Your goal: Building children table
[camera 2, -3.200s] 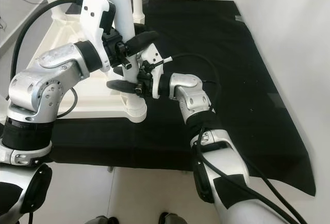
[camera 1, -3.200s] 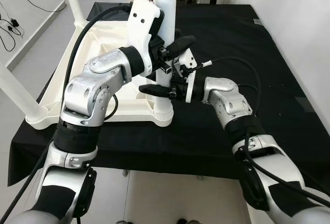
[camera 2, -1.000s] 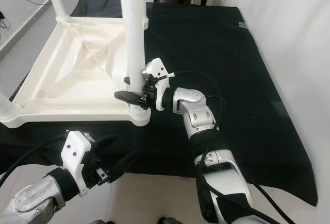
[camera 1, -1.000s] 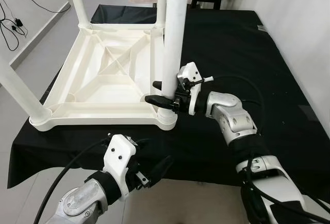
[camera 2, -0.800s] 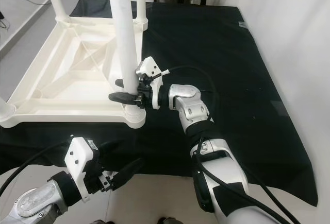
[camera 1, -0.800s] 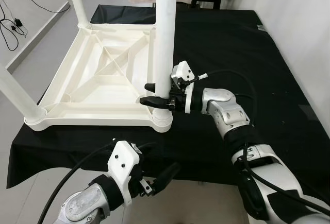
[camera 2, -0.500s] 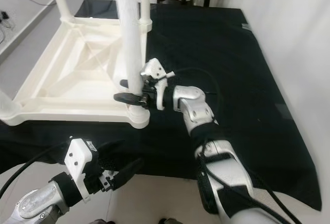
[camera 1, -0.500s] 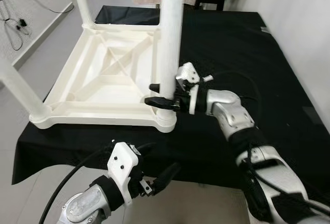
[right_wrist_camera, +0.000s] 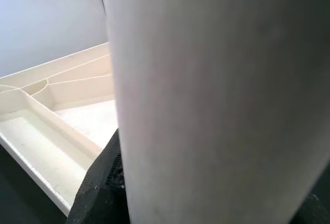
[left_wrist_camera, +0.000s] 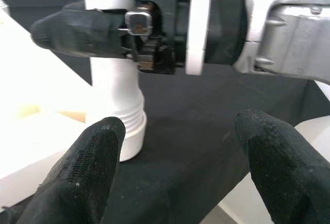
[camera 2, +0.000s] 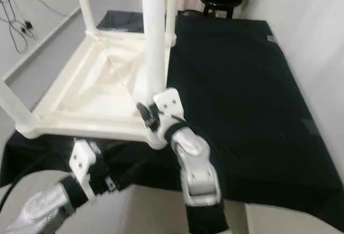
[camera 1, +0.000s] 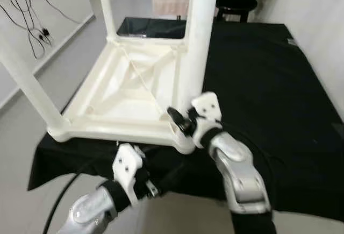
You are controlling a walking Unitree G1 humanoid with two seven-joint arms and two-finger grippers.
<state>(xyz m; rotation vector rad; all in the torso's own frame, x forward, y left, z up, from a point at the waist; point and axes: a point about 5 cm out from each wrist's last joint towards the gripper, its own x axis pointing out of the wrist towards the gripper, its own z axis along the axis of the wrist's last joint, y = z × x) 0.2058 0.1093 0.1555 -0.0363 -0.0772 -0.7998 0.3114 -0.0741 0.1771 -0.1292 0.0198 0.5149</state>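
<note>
**Right claw on the near corner leg, left claw waiting below**

Here the white children's table (camera 1: 134, 91) lies upside down on the bench (camera 1: 258, 78), which is draped in black cloth, with its legs pointing up. The near right leg (camera 1: 196, 40) stands upright in its corner socket (camera 1: 185, 142), at the table's corner closest to the robot.

The right claw (camera 1: 177, 120) is at the base of that leg, just above the socket. The left wrist view shows one of its black fingers (left_wrist_camera: 77, 32) lying across the front of the white leg, and the right wrist view has the leg pressed close between dark fingers, so it reads as clamped on the leg rather than merely touching it.

The left claw (left_wrist_camera: 180, 177) sits lower and nearer the robot, by the bench's front edge, its two fingers spread wide apart and holding nothing. It looks straight at the socket and the right claw.

The relation that matters is the leg's long axis: it runs vertically, and the right claw meets it crosswise from the robot's right side. That arm is the one on the part, so any seating or twisting of the leg into its socket would probably fall to it. The left claw is near enough to steady the table's corner. Whether the leg is fully home cannot be told.
</note>
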